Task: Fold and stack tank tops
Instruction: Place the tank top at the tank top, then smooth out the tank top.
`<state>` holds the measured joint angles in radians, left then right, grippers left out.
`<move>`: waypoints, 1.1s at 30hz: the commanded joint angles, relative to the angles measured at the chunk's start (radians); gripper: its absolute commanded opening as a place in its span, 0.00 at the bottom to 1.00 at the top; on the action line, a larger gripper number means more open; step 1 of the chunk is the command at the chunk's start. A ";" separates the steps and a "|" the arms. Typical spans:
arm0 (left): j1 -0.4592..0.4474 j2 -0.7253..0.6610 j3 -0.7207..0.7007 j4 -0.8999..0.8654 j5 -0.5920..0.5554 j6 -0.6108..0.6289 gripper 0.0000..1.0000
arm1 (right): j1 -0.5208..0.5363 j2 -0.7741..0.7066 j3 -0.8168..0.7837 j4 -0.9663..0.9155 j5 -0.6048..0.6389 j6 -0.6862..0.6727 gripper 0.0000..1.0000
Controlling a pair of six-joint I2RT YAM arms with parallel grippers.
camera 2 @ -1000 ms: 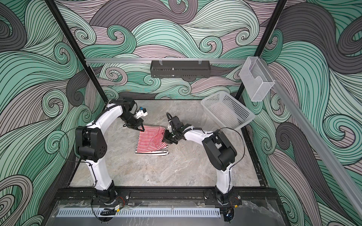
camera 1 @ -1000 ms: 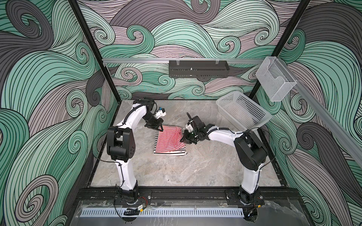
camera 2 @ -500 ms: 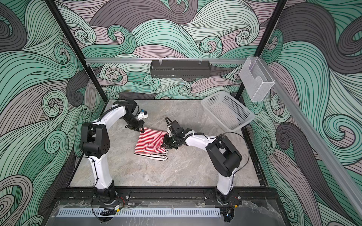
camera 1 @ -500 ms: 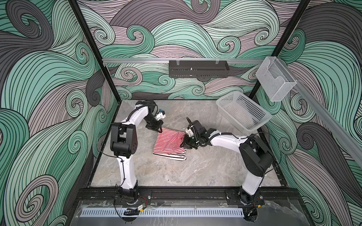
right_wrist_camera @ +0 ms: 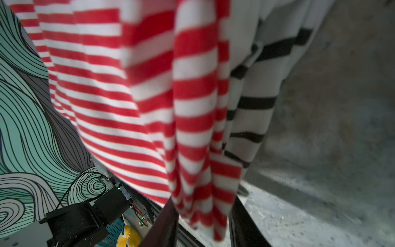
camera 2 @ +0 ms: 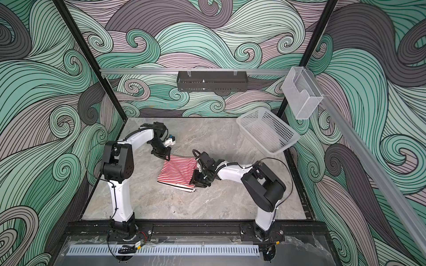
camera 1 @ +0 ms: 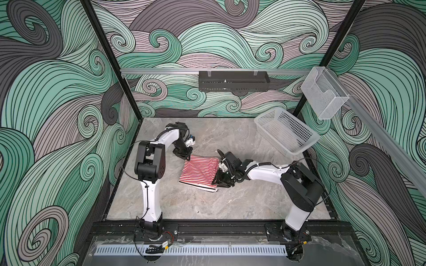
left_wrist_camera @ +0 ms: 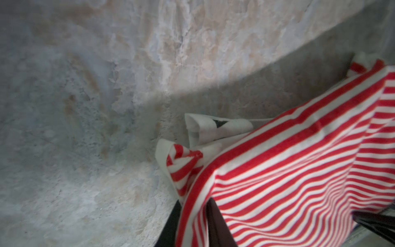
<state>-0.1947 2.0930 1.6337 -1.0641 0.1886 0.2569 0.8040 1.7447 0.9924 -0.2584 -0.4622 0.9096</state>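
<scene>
**A:** Both arms had swung toward the near side, and the red-and-white tank top (camera 1: 199, 171) had come down with them. Where did it sit?

**B:** It sat near the middle of the grey marbled table (camera 1: 230, 202), folded into a rough rectangle. It lay on top of the black-and-white tank top (camera 1: 204, 188), whose edge peeked out along the near side.

**A:** And the end effectors?

**B:** The left end effector (camera 1: 185, 157) was at the far left corner of the red top. The right end effector (camera 1: 220, 180) was at its right edge. In each wrist view, striped cloth lay between dark fingers (right_wrist_camera: 166, 224) that stood somewhat apart. I could not tell whether either was still pinching it.

**A:** Which step was this?

**B:** It looked like stacking, with the second top set on the first. Next, both end effectors would need to let go cleanly and lift away without dragging the fold open.
</scene>
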 commanded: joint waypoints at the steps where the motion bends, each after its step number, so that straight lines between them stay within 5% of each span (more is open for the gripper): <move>1: -0.003 -0.011 0.020 0.009 -0.146 -0.027 0.24 | 0.004 -0.079 0.043 -0.129 0.052 -0.056 0.39; 6: -0.001 -0.147 -0.036 0.032 -0.163 -0.038 0.26 | 0.004 -0.099 0.098 -0.132 0.066 -0.053 0.34; 11: -0.005 -0.264 -0.107 0.004 -0.044 -0.011 0.28 | 0.007 -0.035 0.117 -0.024 0.044 -0.014 0.13; 15: -0.014 -0.270 -0.159 -0.054 0.084 0.046 0.27 | 0.015 0.034 0.139 0.020 0.027 0.001 0.05; 21: -0.072 -0.290 -0.324 -0.027 0.118 0.104 0.27 | 0.035 0.075 0.116 -0.029 0.028 -0.013 0.06; 27: -0.137 -0.271 -0.443 0.033 0.000 0.114 0.26 | 0.031 0.037 0.141 -0.130 0.054 -0.070 0.08; 33: -0.153 -0.276 -0.482 0.046 -0.036 0.126 0.26 | -0.035 0.046 0.221 -0.130 0.074 -0.086 0.23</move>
<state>-0.3435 1.8095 1.1671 -1.0203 0.1905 0.3588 0.8021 1.8030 1.1622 -0.3725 -0.4164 0.8406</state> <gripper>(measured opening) 0.257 0.223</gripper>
